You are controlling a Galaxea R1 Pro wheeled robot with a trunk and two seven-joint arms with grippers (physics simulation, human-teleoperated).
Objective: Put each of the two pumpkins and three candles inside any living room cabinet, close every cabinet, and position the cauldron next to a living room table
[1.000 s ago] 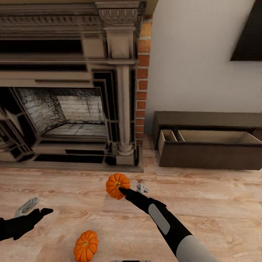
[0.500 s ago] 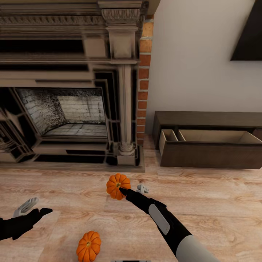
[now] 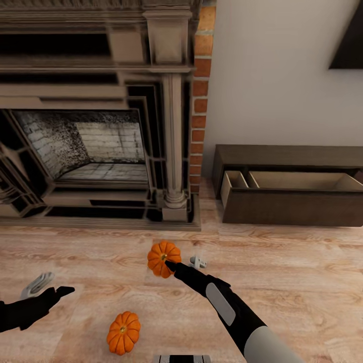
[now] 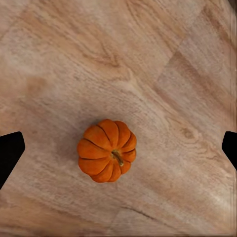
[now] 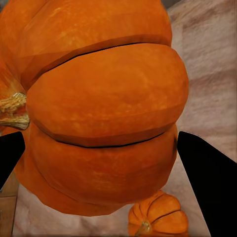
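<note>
- the right gripper [image 3: 174, 265] holds one pumpkin [image 3: 162, 257] between its fingers, lifted above the wood floor [image 3: 302, 282] in front of the fireplace [image 3: 96, 141].
- the second pumpkin [image 3: 123, 333] lies on the floor, nearer to the robot, stem up.
- the left gripper [image 3: 50, 288] hangs with its fingers spread apart and nothing between them, left of that pumpkin.
- the cabinet [image 3: 292, 194] stands by the wall at the right; its drawer is pulled out and shows a pale inside.

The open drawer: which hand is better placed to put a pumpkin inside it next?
The right hand: it already grips a pumpkin and is on the open drawer's side. The left hand is open and empty.
</note>
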